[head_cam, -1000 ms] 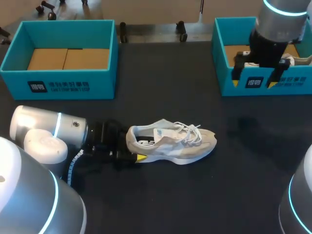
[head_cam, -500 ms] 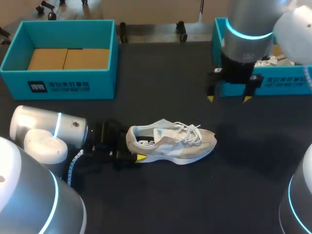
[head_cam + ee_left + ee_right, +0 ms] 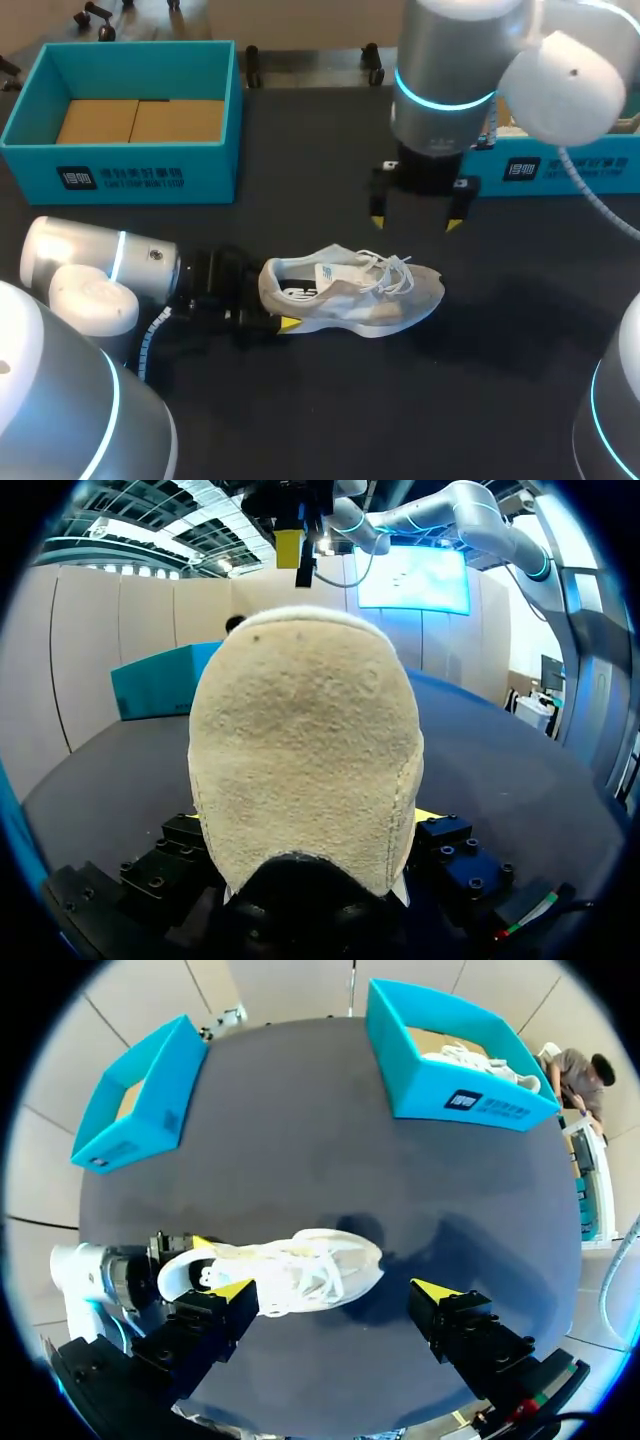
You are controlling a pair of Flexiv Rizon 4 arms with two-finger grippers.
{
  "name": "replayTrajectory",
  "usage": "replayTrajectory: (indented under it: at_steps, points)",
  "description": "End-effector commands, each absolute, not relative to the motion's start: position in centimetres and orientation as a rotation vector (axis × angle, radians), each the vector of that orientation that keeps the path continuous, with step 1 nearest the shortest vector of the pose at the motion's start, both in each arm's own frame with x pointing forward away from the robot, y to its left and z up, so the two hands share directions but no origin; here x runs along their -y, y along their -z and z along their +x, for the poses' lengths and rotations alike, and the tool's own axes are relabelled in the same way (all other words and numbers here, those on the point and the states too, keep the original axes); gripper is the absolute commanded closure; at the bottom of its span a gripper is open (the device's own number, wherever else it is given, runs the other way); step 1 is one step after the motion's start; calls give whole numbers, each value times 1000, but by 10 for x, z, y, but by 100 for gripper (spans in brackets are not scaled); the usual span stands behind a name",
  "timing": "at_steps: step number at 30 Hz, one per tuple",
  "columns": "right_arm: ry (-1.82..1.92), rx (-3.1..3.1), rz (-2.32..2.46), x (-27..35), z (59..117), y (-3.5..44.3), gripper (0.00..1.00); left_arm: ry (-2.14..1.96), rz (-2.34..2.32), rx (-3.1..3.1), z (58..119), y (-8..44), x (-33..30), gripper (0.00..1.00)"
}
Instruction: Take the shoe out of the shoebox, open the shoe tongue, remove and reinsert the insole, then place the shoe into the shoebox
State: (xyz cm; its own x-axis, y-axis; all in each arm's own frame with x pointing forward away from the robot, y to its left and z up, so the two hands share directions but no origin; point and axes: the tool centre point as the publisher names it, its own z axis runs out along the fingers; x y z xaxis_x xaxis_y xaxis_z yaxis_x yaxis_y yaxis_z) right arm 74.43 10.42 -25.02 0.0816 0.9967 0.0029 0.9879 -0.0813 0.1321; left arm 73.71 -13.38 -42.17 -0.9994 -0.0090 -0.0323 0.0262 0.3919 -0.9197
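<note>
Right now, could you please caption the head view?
Left gripper holds the shoe by its heel; right gripper hovers open above the laces.

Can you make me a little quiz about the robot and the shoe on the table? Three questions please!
1. Fill in: the left gripper is shut on the ____ of the cream and white lace-up sneaker.
2. True or false: the right gripper is pinching the sneaker's laces.
3. Where is the sneaker? A) in a drawer B) on the black table C) on a shelf
Key: 1 heel; 2 false, it hangs open above the sneaker without touching it; 3 B.
</note>
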Motion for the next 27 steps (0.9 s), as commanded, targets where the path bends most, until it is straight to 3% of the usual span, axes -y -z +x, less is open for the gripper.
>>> replayTrajectory:
  at_steps: [1, 4, 27]
  points:
    - [-149, -2065, 2234, -124, 749, 263, 0, 1707, 15, -2598, 736, 421, 134, 100]
    - [-293, -2138, 2228, -138, 752, 279, 0, 1707, 15, -2598, 736, 421, 134, 100]
    - [-261, -2125, 2187, -157, 749, 276, 0, 1707, 15, -2598, 736, 421, 134, 100]
